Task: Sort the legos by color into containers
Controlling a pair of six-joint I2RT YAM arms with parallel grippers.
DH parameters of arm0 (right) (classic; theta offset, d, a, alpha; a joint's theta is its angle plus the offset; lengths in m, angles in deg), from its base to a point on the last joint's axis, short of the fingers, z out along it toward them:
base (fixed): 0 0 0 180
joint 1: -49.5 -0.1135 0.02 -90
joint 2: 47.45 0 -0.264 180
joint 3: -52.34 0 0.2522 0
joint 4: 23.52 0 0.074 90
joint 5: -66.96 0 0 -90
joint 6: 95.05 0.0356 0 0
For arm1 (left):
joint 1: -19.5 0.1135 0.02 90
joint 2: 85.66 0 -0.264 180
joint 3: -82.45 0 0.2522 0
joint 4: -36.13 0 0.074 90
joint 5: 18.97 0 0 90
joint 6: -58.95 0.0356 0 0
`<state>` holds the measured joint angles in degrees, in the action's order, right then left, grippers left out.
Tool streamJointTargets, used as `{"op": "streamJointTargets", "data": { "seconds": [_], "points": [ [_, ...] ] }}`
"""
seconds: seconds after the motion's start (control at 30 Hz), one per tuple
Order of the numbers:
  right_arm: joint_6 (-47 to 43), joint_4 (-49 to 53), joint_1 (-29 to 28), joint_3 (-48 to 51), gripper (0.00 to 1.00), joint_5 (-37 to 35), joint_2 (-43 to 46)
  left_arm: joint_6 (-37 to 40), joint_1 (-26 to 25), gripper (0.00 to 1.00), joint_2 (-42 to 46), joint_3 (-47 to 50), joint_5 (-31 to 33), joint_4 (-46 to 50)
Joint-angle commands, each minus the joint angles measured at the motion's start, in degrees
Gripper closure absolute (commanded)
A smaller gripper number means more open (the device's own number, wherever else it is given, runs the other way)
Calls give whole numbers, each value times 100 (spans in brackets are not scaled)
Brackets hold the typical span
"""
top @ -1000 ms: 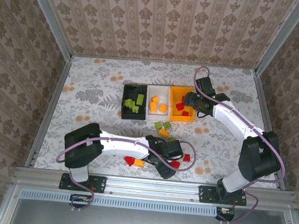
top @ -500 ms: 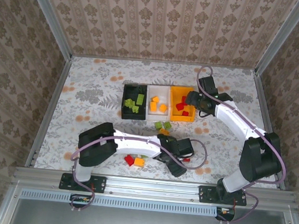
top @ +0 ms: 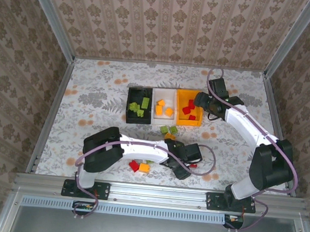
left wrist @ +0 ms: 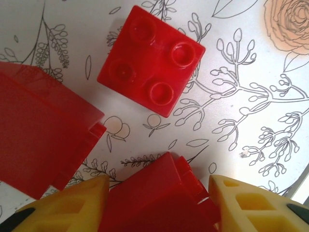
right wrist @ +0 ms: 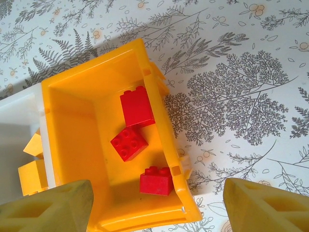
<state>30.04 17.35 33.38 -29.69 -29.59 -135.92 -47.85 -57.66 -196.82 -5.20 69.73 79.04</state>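
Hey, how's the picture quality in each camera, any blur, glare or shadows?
Left wrist: studded red brick sharp, nearest red brick blurred, table glaring white at lower right. Right wrist: yellow bin crisp, white bin shaded grey inside. Top external: even light, soft shadows.

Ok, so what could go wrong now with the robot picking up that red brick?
1. The red brick in the left gripper looks angled, so it may twist or slip when lifted.
2. A second red brick lies close beside it and could get bumped.
3. The right gripper hangs open over the orange-yellow bin, so the arms might crowd there.
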Motion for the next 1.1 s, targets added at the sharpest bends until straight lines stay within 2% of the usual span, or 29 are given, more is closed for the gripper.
{"op": "streamJointTargets", "data": {
  "seconds": [0.0, 0.13, 0.23, 0.33, 0.47, 0.53, 0.7, 0.93, 1.07],
  "points": [
    [114, -48, 26, 68, 28, 110, 163, -70, 4, 60, 349, 262, 243, 77],
    [133, -20, 33, 76, 28, 101, 225, -130, 110, 62, 803, 468, 625, 143],
    [159, -50, 41, 121, 27, 76, 286, -118, 393, 62, 1277, 585, 735, 63],
    [221, -99, 42, 211, 28, 62, 316, -23, 885, 61, 1622, 513, 698, -127],
    [313, -161, 47, 351, 28, 66, 330, 211, 1699, 61, 1662, 170, 519, -560],
    [349, -185, 43, 434, 28, 49, 330, 233, 2171, 61, 1488, -130, 224, -803],
    [391, -161, 40, 589, 28, 5, 345, 231, 2772, 61, 615, -1167, -394, -1090],
    [361, -137, 43, 927, 28, -100, 595, 101, 3009, 60, -612, -2544, -778, -1136],
    [314, -7, 40, 1003, 28, -158, 728, 8, 3066, 54, -1115, -3156, -815, -946]
  ]
}}
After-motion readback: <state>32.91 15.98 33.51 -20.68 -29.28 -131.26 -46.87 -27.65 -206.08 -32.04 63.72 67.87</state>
